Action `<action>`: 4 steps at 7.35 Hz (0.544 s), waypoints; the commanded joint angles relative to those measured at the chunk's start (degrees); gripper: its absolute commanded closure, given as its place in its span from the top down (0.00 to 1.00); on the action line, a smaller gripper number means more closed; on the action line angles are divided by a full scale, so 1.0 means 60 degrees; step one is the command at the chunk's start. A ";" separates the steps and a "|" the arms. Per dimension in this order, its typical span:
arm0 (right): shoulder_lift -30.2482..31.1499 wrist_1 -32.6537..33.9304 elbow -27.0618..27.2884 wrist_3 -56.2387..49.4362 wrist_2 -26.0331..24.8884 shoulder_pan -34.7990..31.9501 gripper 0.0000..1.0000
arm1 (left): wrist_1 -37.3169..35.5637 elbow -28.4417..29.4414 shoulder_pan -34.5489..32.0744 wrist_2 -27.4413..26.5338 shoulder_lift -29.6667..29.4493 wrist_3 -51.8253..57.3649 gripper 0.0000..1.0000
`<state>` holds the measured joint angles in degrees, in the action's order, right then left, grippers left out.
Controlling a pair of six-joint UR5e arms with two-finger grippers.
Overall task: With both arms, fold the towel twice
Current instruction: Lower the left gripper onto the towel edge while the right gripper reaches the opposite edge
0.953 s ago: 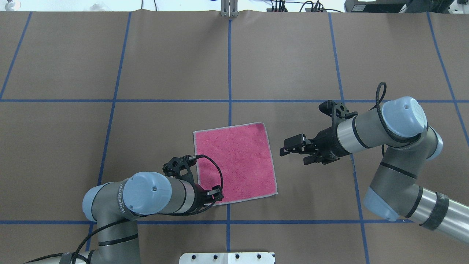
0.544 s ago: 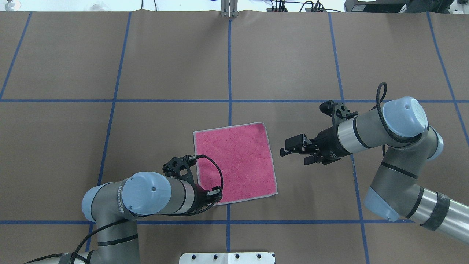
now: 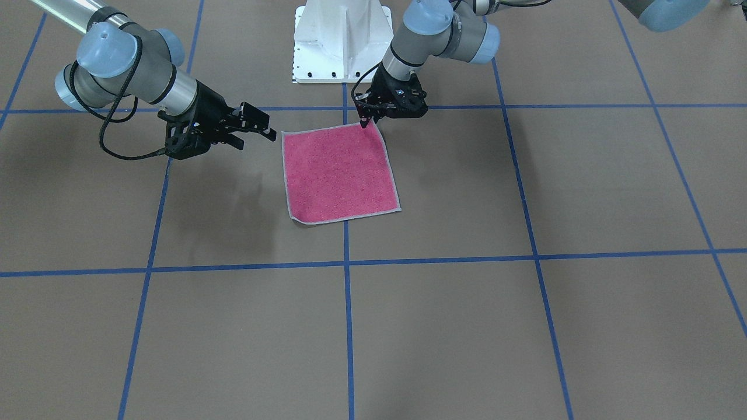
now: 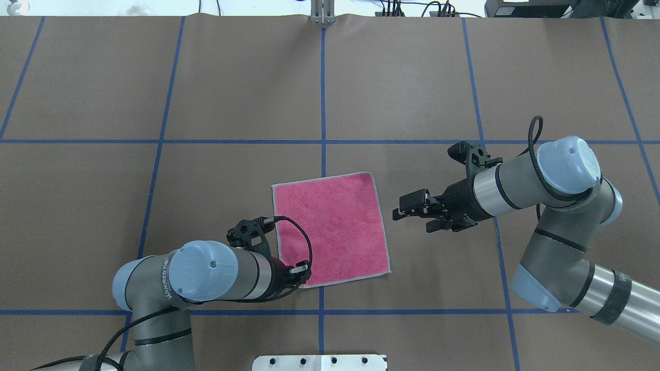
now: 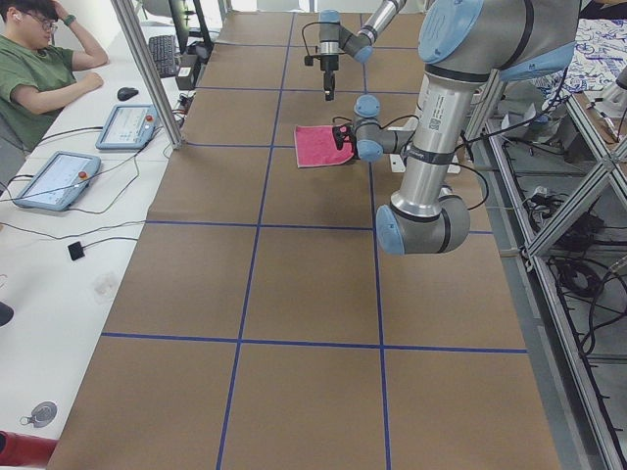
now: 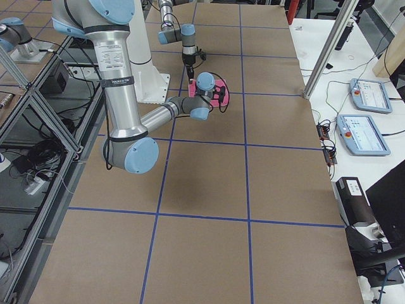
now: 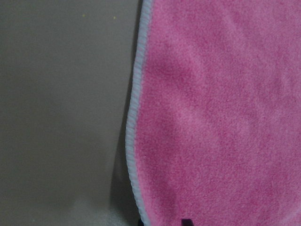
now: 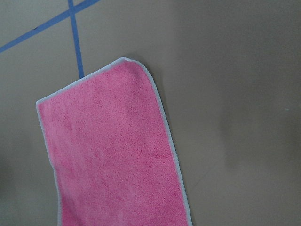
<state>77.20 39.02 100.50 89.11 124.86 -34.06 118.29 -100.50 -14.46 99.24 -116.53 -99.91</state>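
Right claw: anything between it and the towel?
Nothing visible. The right claw hangs open just off the right edge of the towel, with only bare table in the gap. The left claw is at the towel's near left corner, out of that path.

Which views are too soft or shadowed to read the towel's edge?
Left wrist view: too close, the towel looks soft and dim, with shadow darkening its border at the bottom. Right wrist view: fairly sharp, evenly lit. Front-facing view: crisp, soft shadow on the table beside the towel. Overhead view: even light, washed-out strip along the top.
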 commanded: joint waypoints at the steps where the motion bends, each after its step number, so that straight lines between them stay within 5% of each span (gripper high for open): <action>1: -0.0006 0.0000 0.0080 0.0016 -0.0039 0.0284 0.98 | -0.0013 -0.0095 -0.0008 0.0013 0.0012 -0.0018 0.00; 4: 0.0081 0.0014 0.0080 0.0380 -0.0479 0.0827 0.97 | -0.0013 -0.0096 -0.0008 -0.0002 -0.0003 -0.0018 0.00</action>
<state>77.36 39.04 100.97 90.23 122.63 -30.24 118.21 -101.04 -14.50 99.27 -116.53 -100.02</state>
